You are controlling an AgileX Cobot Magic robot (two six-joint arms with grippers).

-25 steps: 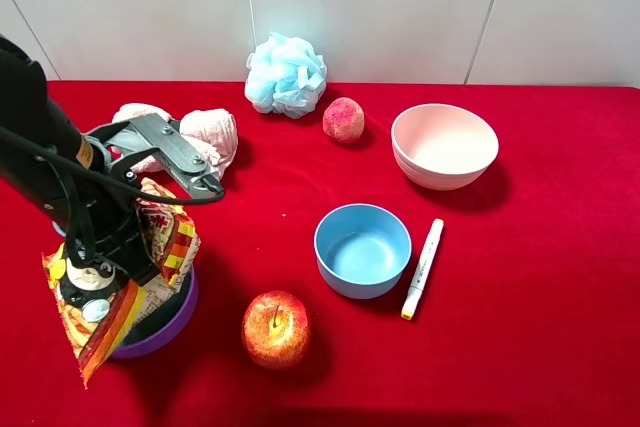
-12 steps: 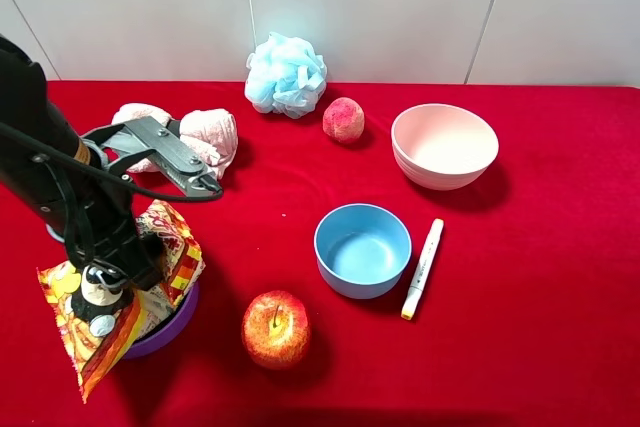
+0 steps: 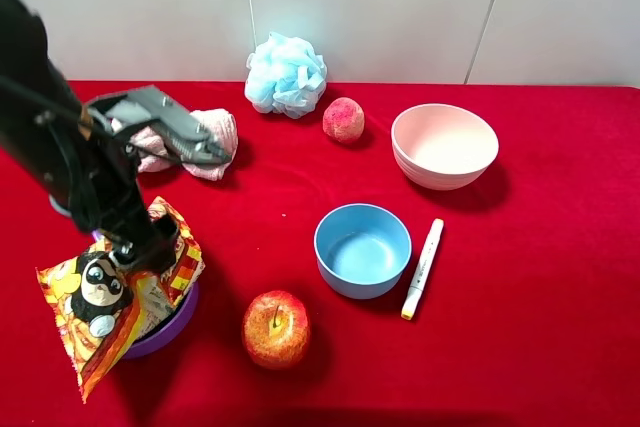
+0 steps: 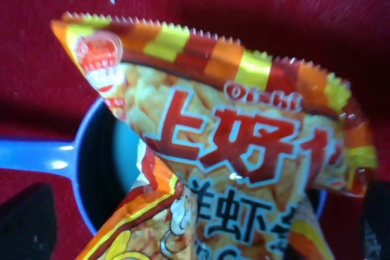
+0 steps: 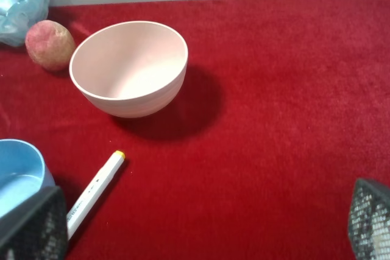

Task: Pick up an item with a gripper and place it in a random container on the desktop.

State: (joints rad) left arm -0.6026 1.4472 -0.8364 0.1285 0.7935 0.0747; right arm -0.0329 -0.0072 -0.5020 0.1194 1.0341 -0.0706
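One snack bag (image 3: 120, 292) lies across the purple pan (image 3: 165, 327) at the desk's (image 3: 520, 347) left front edge, one corner spilling over the rim. Above it, the left fingers (image 4: 201, 229) stand spread wide, gripping nothing. Right fingers (image 5: 201, 235) likewise gape empty, well apart from the pink bowl (image 5: 129, 68).

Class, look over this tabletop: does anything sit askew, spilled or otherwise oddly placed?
Yes. The snack bag lies crooked across the small purple pan at the front left of the red table: it is far bigger than the pan, so one corner hangs out over the rim. Nothing looks spilled or damaged.
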